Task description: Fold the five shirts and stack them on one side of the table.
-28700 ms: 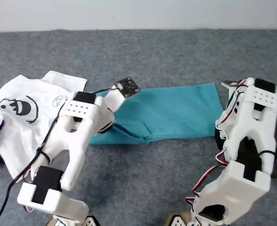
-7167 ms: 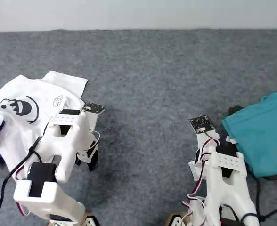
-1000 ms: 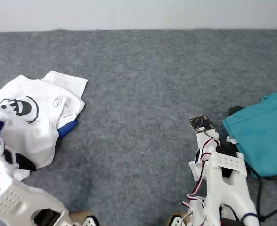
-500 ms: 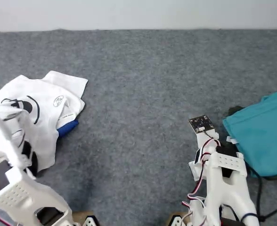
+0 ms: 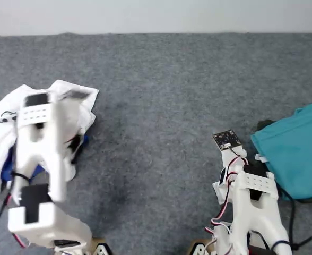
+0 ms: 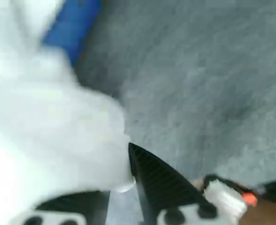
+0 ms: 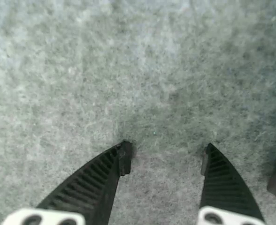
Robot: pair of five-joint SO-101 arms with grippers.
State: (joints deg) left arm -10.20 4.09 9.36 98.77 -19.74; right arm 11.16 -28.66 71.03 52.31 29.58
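Note:
A white shirt (image 5: 2, 125) with a black print lies crumpled at the table's left side, with a blue shirt (image 5: 8, 171) showing from under it. The left arm (image 5: 39, 133) stands over it. In the left wrist view my left gripper (image 6: 112, 173) is shut on a bunch of the white shirt (image 6: 44, 122), with blue cloth (image 6: 74, 23) beyond. At the right edge a folded teal shirt (image 5: 296, 151) rests on a dark shirt (image 5: 265, 126). My right gripper (image 7: 166, 152) is open over bare carpet, holding nothing, just left of the teal shirt.
Grey carpet (image 5: 166, 95) covers the table. The wide middle stretch between the two arms is bare. A pale wall (image 5: 156, 16) runs along the far edge. The right arm (image 5: 251, 194) sits at the near right.
The left arm has swung from the near-left corner up and right over the white shirt, dragging its cloth; more blue shirt shows at the left. The right arm moved earlier and is now still.

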